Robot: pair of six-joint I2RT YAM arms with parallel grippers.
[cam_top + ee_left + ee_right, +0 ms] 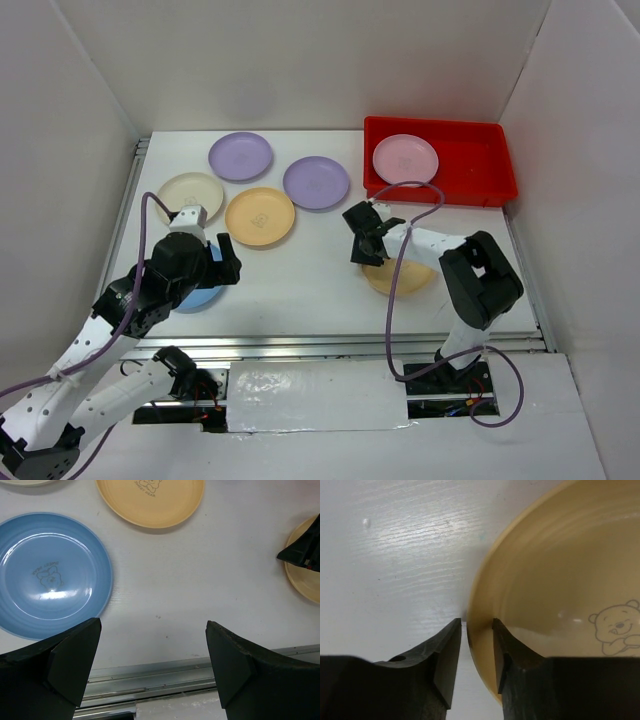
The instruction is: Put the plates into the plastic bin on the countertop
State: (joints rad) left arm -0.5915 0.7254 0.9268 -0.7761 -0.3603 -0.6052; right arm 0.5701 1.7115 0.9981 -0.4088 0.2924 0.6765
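Note:
My right gripper (366,250) (477,621) straddles the left rim of a yellow-orange plate (403,277) (560,580) that lies on the white countertop (310,280). One finger is inside the plate, the other outside with a thin gap, so the jaws are narrowly open. My left gripper (226,265) (152,622) is wide open and empty, hovering right of a blue plate (200,293) (50,575). A pink plate (405,159) lies in the red bin (470,175). Two purple plates (240,156) (316,182), a cream plate (190,197) and another yellow-orange plate (260,216) (150,500) lie on the countertop.
A metal rail (330,345) (160,680) runs along the near edge, just below my left fingers. White walls enclose the back and both sides. The right arm's cable (400,250) loops over the countertop in front of the bin.

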